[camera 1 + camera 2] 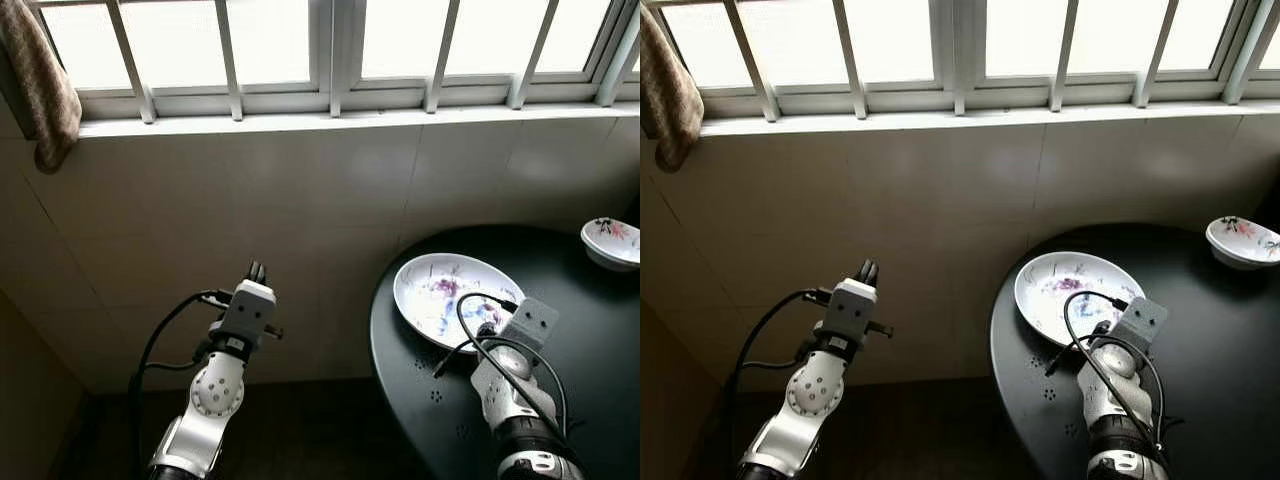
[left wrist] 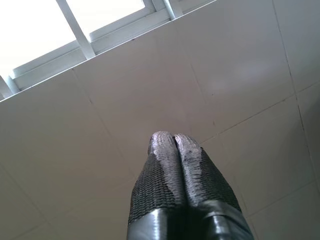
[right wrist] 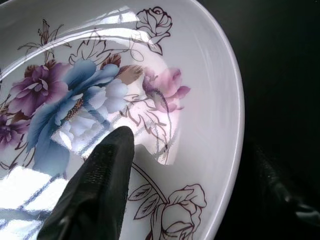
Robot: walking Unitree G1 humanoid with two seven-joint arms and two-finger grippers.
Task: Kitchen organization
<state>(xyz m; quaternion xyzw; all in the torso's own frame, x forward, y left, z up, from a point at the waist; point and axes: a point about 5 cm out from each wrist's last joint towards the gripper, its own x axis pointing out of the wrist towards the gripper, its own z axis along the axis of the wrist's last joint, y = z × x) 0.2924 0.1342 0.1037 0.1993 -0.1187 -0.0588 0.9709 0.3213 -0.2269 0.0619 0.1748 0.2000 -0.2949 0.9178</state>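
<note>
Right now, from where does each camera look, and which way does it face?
Left eye: on the head, looking down at window wall, dark table, flowered plate; both arms show.
Right eye: same scene; shares plate and small bowl.
Left wrist: faces the tiled wall; left pincer shut.
Right wrist: faces the plate, shared with the eyes; one finger over it.

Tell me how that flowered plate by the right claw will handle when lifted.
The plate looks glazed and glossy, so probably slippery. It seems ceramic: likely stiff and breakable. It sits near the table edge, so a push might tip it off.
</note>
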